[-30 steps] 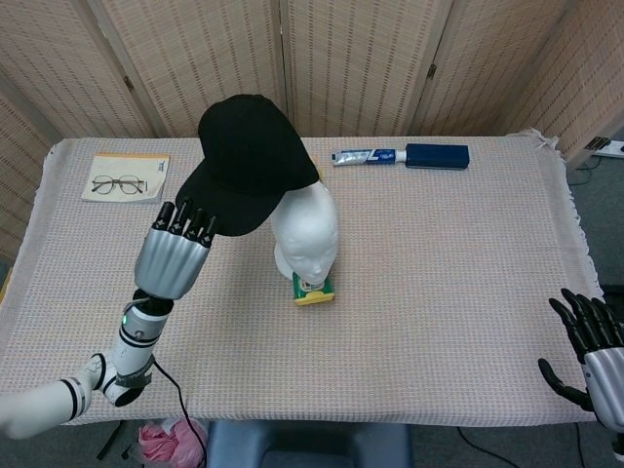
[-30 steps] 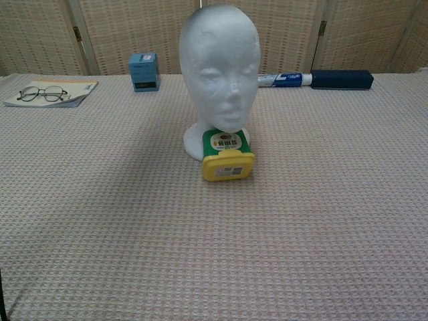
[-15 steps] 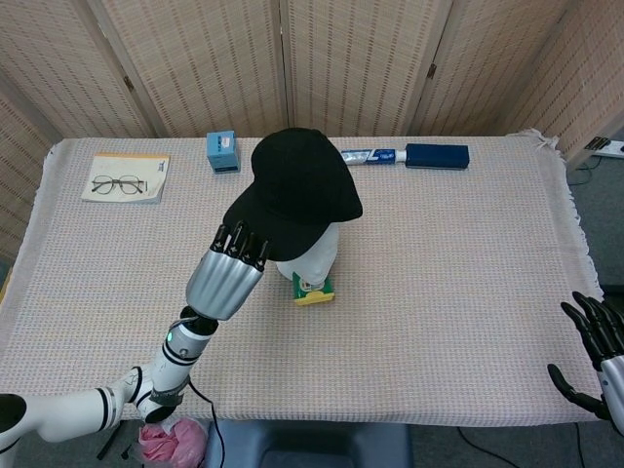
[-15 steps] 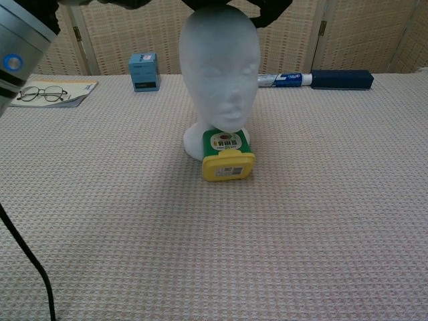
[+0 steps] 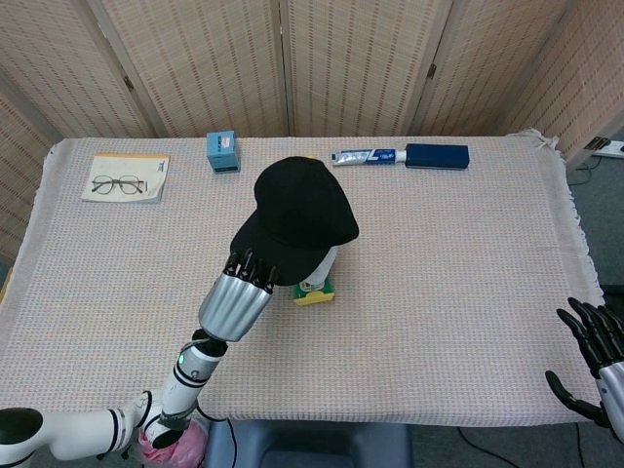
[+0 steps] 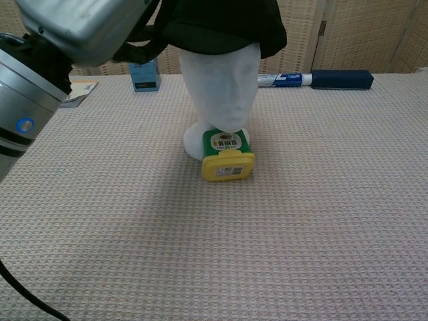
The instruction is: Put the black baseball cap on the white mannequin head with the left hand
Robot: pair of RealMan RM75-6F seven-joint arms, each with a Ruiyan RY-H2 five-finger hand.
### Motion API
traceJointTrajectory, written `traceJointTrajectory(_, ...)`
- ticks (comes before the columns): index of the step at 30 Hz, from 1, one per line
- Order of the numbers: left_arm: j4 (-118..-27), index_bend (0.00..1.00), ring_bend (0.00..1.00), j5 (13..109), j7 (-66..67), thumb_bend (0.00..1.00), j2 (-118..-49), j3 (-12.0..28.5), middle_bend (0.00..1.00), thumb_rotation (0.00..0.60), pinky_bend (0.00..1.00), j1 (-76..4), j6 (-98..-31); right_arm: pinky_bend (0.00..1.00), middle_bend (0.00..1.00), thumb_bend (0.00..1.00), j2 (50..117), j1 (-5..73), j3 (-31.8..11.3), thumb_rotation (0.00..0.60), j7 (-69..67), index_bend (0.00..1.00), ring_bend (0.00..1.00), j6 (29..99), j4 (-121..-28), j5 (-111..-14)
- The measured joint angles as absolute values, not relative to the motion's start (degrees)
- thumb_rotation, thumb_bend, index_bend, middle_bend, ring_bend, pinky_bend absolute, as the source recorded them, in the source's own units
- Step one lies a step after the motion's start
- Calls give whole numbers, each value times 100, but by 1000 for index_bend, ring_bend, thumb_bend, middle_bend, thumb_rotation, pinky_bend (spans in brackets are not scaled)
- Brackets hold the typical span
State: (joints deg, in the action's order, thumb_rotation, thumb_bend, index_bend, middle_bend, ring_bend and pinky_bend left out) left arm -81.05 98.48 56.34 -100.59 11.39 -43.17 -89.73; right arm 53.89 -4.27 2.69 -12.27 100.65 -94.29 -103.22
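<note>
The black baseball cap (image 5: 300, 217) sits over the top of the white mannequin head (image 6: 224, 90), covering its forehead; only the face from the eyes down and the neck show in the chest view. The cap (image 6: 224, 25) fills the top of that view. My left hand (image 5: 239, 291) grips the cap's brim at its near left edge, and the same hand (image 6: 80, 30) looms large at the upper left of the chest view. My right hand (image 5: 597, 349) hangs at the table's near right corner, fingers spread, holding nothing.
A yellow and green box (image 6: 227, 156) lies against the mannequin's base. At the back stand a small blue box (image 5: 222, 152), a toothpaste tube (image 5: 368, 156) and a dark blue case (image 5: 437, 156). Glasses on a booklet (image 5: 125, 178) lie at the far left.
My left hand carried the cap from left of the mannequin head to over it and lowered it, so the cap now covers the forehead. The right hand stayed near the table corner.
</note>
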Motion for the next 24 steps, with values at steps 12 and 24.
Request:
traceJointTrajectory(12,-7915,662,533,9941,5609,407,-10518,1005,778,600,722,-4073,-9018,0,0,280,5398,-459,277,600,-1289,0,0,10156,-9385,-10349)
traceJointTrajectory(24,-7359,410,428,9776,5230,296,-10903,1025,638,600,652,-3669,-9263,0,0,281,5412,-497,269,600,-1284,0,0,10219,-9374,-10325)
